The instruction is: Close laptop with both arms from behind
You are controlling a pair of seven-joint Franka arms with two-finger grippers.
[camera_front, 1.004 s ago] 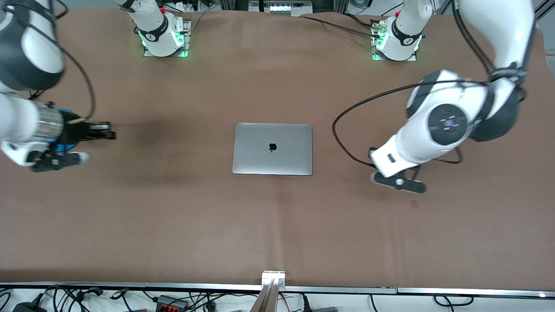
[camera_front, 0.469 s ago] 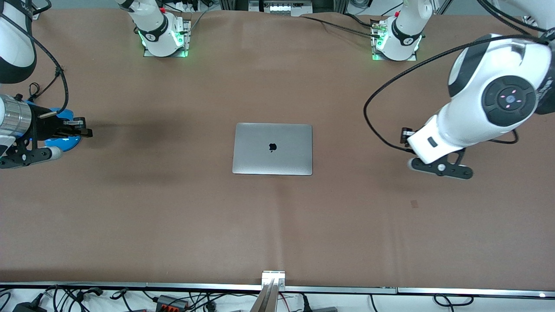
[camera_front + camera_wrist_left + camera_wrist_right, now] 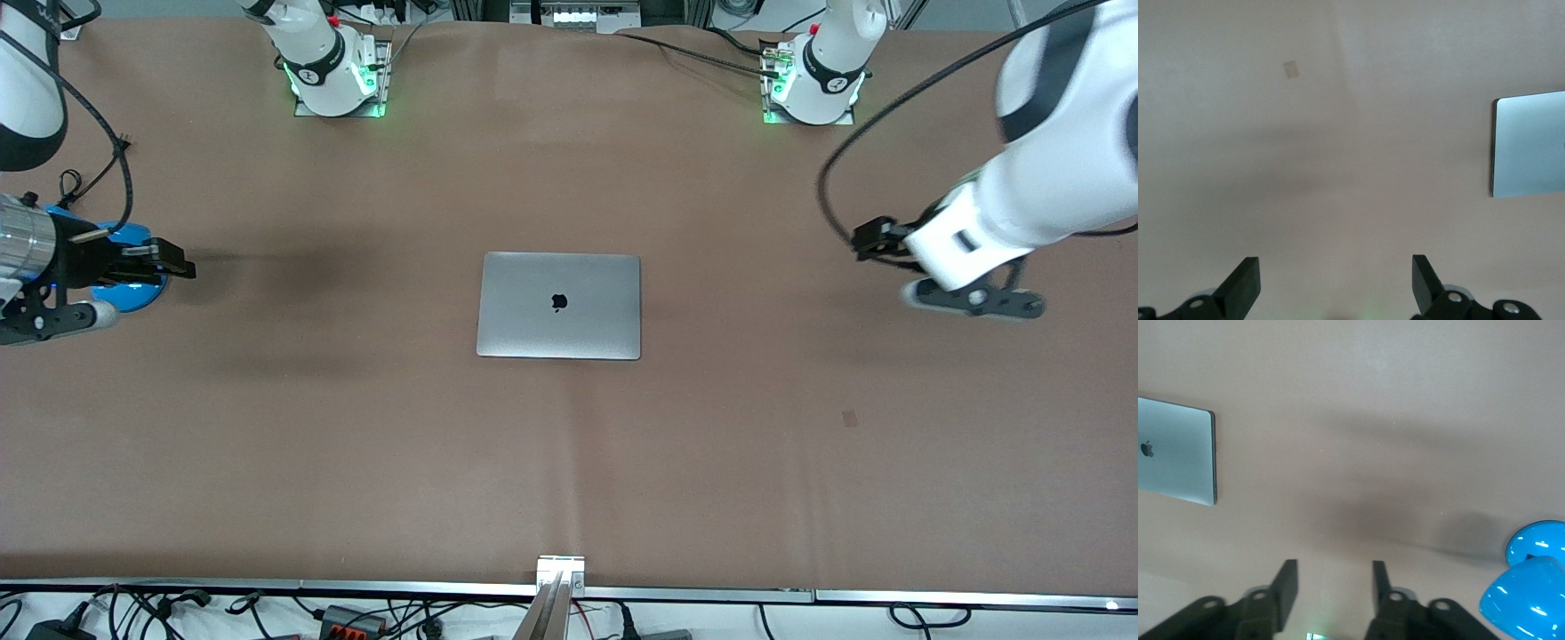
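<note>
The slim silver-grey rectangular laptop [image 3: 558,305] is lying flat at the middle of the brown table mat [image 3: 569,462], lid down with its black apple logo facing up, so the closing looks done. It is looking rigid, smooth and probably slippery: any further touch is best made flat on the lid near the edge farthest from the arms' bases, pressing gently because the screen underneath is fragile. The right gripper [image 3: 169,260] is hovering well apart from it at the right arm's end of the table, over a glossy blue lamp [image 3: 124,293], its jaws standing partly apart and empty, though the front view is showing that poorly. The left gripper [image 3: 876,240] is hanging over bare mat toward the left arm's end, jaws wide apart, gripping nothing.
</note>
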